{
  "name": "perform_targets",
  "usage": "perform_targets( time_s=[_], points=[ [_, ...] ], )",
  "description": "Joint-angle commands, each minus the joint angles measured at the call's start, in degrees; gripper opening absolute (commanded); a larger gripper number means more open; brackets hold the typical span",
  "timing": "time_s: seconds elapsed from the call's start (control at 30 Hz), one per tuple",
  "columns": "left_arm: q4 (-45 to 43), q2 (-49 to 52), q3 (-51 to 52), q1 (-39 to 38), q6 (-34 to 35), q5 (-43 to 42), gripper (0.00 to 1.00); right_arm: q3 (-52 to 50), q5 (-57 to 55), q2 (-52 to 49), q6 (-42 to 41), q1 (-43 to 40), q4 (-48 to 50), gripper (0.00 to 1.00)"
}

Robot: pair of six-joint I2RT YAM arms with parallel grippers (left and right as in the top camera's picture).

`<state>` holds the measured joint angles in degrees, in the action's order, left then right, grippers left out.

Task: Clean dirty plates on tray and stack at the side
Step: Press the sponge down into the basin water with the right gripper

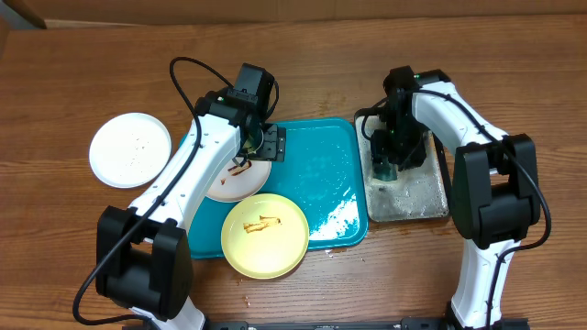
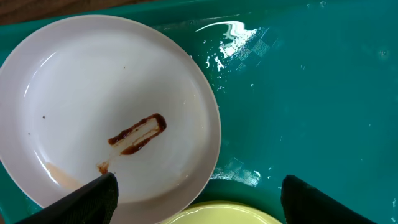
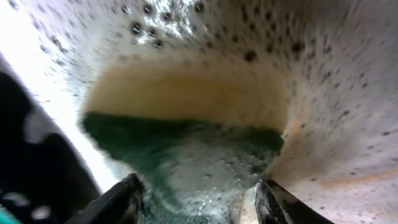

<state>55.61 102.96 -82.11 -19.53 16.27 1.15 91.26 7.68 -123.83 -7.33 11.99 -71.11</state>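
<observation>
- The left arm (image 1: pixel 197 170) reaches from the near left edge across the tray's left side, its wrist bent down over the far left part of the tray (image 2: pixel 311 93).
- The left gripper (image 2: pixel 199 182) hangs above the smeared white plate (image 2: pixel 93 93). Its jaws are spread wide and hold nothing, with one finger over the plate's rim and the other over bare tray.
- The right arm (image 1: pixel 459 119) stretches from the near right and dips steeply into the black tray (image 1: pixel 417 202).
- The right gripper (image 3: pixel 199 193) has a finger on each side of the sponge (image 3: pixel 186 143), close against it. Foam hides whether the jaws pinch it.
- There are three plates, two white and one yellow-green.
- The smeared white plate lies on the tray's left side, partly under the left arm.
- The yellow-green plate (image 1: pixel 264 236), with a brown smear, sits at the tray's near left corner and laps over the rim.
- The second white plate (image 1: pixel 130 149) rests on the wooden table (image 1: pixel 73 257), left of the tray and apart from it.
- There is one teal tray, wet and streaked with suds (image 1: pixel 339 215) near its right corner.
- One black tray of foamy water stands just right of the teal tray, holding one yellow-and-green sponge.
</observation>
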Motion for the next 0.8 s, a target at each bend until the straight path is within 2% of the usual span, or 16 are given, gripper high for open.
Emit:
perform_targets(
  time_s=[0.0,0.07,0.13,0.17,0.33,0.43,0.47,0.5,0.53,0.57,0.6,0.77],
  points=[
    [-0.4,-1.0,-0.5,-0.4,-1.1,0.8,0.85,-2.0,0.5,-0.2,-0.1,0.0,0.7,0.53],
    [-0.4,-1.0,-0.5,-0.4,-1.1,0.8,0.85,-2.2,0.5,-0.2,-0.1,0.0,1.0,0.39],
    [-0.4,-1.0,-0.5,-0.4,-1.1,0.8,0.84,-2.2,0.5,-0.2,-0.1,0.0,1.2,0.08],
    [-0.4,-1.0,-0.5,-0.4,-1.1,0.7,0.84,-2.2,0.6,-0.2,-0.1,0.0,1.2,0.04],
    [-0.6,-1.0,-0.5,-0.4,-1.1,0.8,0.85,-2.2,0.5,-0.2,-0.1,0.0,1.9,0.04],
    [-0.6,-1.0,-0.5,-0.4,-1.1,0.8,0.91,-2.2,0.0,-0.2,-0.1,0.0,2.1,0.04],
    [-0.7,-1.0,-0.5,-0.4,-1.1,0.8,0.89,-2.2,-0.9,-0.2,-0.1,0.0,2.1,0.04],
    [-0.7,-1.0,-0.5,-0.4,-1.1,0.8,0.71,-2.2,-1.7,-0.2,-0.1,0.0,1.9,0.04],
    [-0.6,-1.0,-0.5,-0.4,-1.1,0.7,0.39,-2.2,-2.6,-0.2,-0.1,0.0,1.9,0.04],
    [-0.7,-1.0,-0.5,-0.4,-1.1,0.8,0.15,-2.2,-3.0,-0.2,-0.1,0.0,1.8,0.04],
    [-0.6,-1.0,-0.5,-0.4,-1.3,0.7,0.04,-2.2,-3.4,-0.2,-0.1,0.0,1.7,0.04],
    [-0.7,-1.0,-0.5,-0.3,-2.4,0.9,0.04,-2.1,-3.6,-0.2,-0.1,-0.2,1.7,0.04]
  ],
)
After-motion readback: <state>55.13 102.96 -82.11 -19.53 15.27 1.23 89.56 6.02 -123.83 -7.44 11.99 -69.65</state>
